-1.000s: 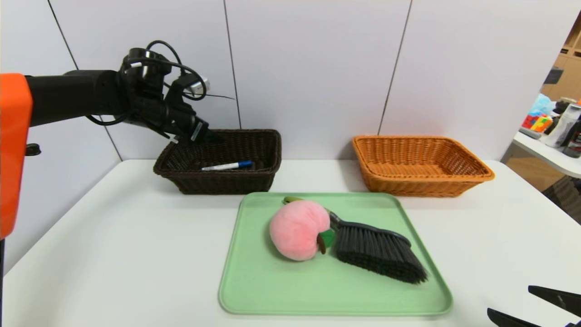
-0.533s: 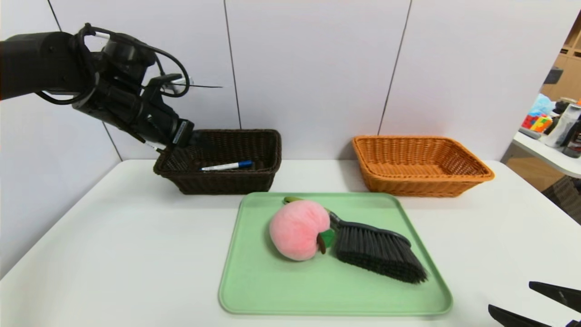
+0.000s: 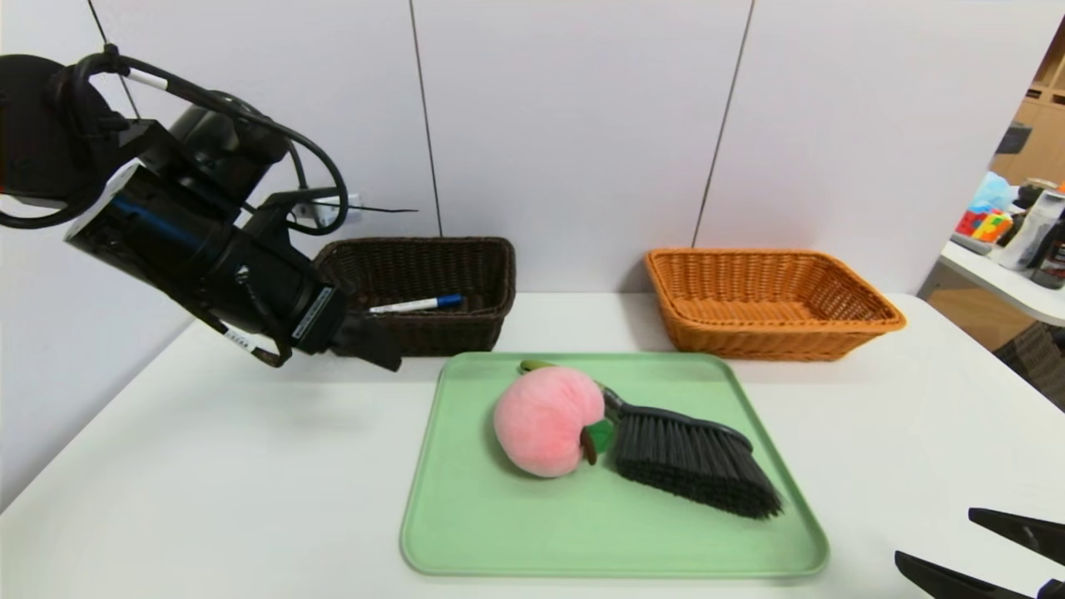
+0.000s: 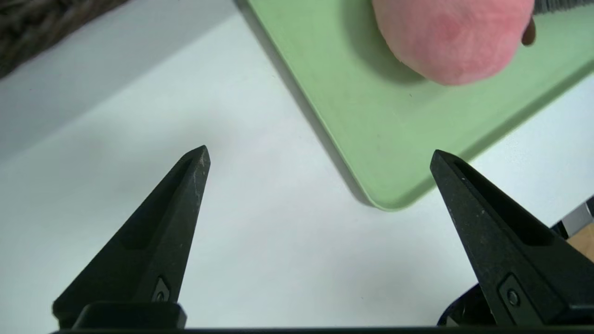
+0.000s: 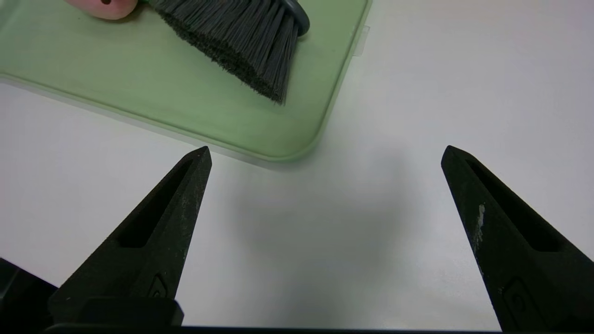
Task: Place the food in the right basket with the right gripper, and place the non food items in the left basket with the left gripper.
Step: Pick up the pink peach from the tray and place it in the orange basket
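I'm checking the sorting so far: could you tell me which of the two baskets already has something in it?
The dark brown basket on the left: a marker pen lies in it. The orange basket holds nothing.

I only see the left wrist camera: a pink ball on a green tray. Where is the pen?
Observer: The pen lies in the dark basket.
Operator: Is anything in the other basket?
Observer: No, the orange basket is empty.
Operator: Where's the other gripper?
Observer: The right gripper is open, low on the right, just off the tray.
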Robot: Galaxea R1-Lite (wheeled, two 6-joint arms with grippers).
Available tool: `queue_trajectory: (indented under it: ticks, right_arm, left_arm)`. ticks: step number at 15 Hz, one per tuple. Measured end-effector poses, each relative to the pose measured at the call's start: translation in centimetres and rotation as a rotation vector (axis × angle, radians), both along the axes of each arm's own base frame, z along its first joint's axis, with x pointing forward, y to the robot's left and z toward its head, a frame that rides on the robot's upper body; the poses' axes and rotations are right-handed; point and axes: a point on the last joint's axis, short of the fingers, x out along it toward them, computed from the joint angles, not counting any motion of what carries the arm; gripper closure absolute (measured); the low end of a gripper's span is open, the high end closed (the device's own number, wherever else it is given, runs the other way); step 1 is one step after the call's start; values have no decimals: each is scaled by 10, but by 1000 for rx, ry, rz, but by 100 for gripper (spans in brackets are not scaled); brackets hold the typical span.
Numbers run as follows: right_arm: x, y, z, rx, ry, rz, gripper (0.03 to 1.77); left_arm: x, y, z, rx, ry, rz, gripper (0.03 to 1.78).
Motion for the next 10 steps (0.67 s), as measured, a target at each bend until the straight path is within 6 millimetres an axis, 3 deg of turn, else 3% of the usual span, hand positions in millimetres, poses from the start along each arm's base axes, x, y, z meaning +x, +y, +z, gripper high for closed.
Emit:
queue_trajectory:
  ticks: [6, 10]
  right_arm:
    - [0, 3, 4, 40, -11, 79, 9]
    - [7, 10, 16, 55, -30, 170, 9]
  left_arm:
    - [-43, -3, -23, -59, -23, -221, 12]
    - [-59, -11, -43, -122, -164, -399, 12]
